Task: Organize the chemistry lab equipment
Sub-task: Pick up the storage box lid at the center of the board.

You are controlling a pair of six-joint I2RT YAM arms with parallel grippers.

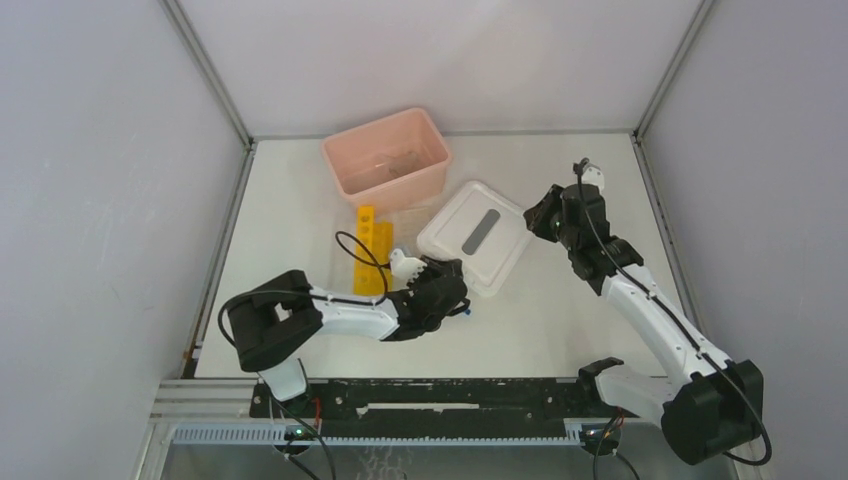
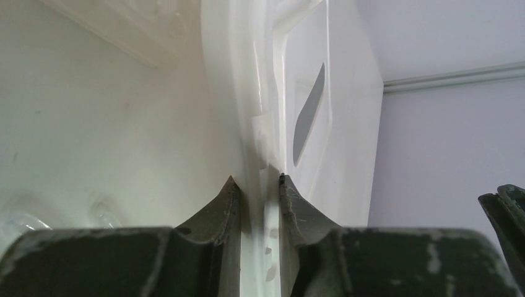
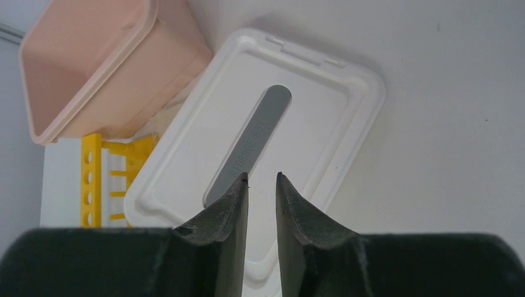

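White table, pink bin at back, yellow rack, white slotted lid alongside

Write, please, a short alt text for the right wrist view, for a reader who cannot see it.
The right gripper, fingers slightly apart and empty, hovers over a white slotted lid. A pink bin and a yellow rack lie beyond it, at the left.
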